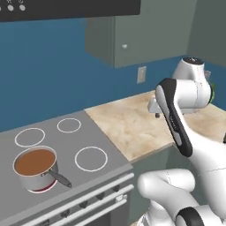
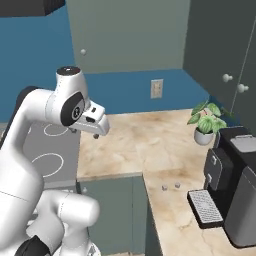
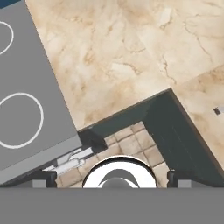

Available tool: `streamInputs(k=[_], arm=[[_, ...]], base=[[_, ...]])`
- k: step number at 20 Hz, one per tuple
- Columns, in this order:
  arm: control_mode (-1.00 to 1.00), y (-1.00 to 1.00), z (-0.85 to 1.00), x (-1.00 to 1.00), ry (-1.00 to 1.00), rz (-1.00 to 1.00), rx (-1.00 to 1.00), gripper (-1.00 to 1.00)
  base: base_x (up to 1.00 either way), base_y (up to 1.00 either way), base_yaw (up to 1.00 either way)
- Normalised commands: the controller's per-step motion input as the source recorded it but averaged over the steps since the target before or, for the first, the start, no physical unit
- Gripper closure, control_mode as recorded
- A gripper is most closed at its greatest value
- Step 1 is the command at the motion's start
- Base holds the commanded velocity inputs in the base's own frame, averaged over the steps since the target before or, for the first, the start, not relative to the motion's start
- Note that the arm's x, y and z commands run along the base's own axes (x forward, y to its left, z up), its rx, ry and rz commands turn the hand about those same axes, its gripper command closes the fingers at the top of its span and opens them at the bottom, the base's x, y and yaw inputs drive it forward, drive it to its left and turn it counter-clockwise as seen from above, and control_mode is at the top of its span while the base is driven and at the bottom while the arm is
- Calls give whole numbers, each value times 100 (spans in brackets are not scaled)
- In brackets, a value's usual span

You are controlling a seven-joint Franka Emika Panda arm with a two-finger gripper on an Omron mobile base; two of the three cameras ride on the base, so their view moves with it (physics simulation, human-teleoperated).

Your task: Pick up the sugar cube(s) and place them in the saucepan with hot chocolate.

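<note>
A: What's hard to read?
B: Gripper (image 2: 95, 131) fingers are tiny in the right base view, and in the left one the arm covers most of the hand. In the hand view only the two dark tips (image 3: 43, 178) poke up at the bottom corners, far apart, nothing held between them, so jaws spread wide, empty.
A: Cubes?
B: Two small grey cubes (image 2: 170, 186) on the counter (image 2: 145, 145), well to the gripper's right and nearer the base, just beside the coffee machine (image 2: 235, 185) tray. Too small for detail. The hand view has one small dark speck at its right edge; can't tell what it is.
A: Pan?
B: Pan (image 1: 35, 168) with brown liquid sits on the near-left burner of the stove (image 1: 62, 154), red glow at its base, handle pointing right. Well to the gripper's left and lower.
A: Surface, room?
B: Beige marble L-shaped counter, grey stovetop with white burner rings (image 1: 91, 158), blue wall, outlet (image 2: 156, 88), grey-green cabinets (image 1: 132, 31) above. Plant (image 2: 205, 122) in a white pot, far right of the gripper.
A: Arm pose?
B: Elbow folded high, hand hanging above the counter near the stove edge, pointing down. Hand view looks down on the counter's inner corner and tiled floor (image 3: 131, 144).
</note>
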Motion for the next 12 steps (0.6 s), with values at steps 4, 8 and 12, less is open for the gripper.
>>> streamInputs(k=[4,8,12], arm=[[100,0,0,0,0,0,0,-100],[100,0,0,0,0,0,0,-100],[100,0,0,0,0,0,0,-100]], base=[[52,-21,39],[82,-27,30],[39,-28,28]])
